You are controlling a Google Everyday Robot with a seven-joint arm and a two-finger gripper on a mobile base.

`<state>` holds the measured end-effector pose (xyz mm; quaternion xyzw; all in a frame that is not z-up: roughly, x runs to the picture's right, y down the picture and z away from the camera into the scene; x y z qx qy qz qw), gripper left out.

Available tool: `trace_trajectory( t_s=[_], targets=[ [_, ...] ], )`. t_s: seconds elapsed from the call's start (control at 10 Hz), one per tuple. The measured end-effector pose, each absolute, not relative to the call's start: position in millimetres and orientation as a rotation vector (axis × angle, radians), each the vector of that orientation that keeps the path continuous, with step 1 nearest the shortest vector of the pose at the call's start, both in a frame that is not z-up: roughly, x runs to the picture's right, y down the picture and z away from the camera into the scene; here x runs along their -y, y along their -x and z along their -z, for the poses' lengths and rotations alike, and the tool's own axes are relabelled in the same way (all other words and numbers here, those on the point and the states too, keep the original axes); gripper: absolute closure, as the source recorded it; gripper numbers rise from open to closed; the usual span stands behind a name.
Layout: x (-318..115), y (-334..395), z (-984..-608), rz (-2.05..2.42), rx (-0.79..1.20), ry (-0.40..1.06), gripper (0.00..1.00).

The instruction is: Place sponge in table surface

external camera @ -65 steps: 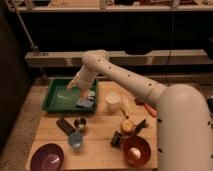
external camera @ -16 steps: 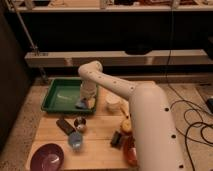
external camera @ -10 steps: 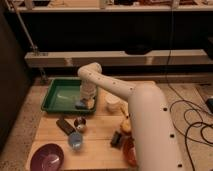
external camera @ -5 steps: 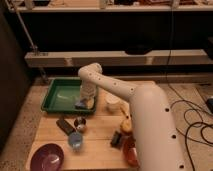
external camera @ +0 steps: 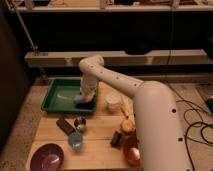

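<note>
My gripper reaches down into the right front corner of the green tray. The sponge, a small light-blue block, sits right at the gripper's tip, low in the tray, and the gripper is shut on it. The arm's white wrist hides part of the sponge. The table surface, pale wooden planks, lies in front of and to the right of the tray.
On the table stand a white cup, a dark brown block, a small metal cup, a blue cup, a purple bowl, an orange object and a red-orange bowl. My arm covers the right side.
The gripper has shut at the sponge in the tray over the last second. The arm has moved down and a little to the side.
</note>
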<state>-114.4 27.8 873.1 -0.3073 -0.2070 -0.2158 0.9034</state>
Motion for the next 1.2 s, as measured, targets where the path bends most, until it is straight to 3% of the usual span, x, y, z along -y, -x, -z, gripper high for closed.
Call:
trace_trajectory(
  t_s=[0.7,0.9,1.2],
  targets=[
    [56,93,-789,0.485,0.507,0.542,1.0],
    [58,66,-770,0.481,0.527,0.531,1.0],
    [48,9,-771,0.421,0.485,0.558,1.0]
  ],
)
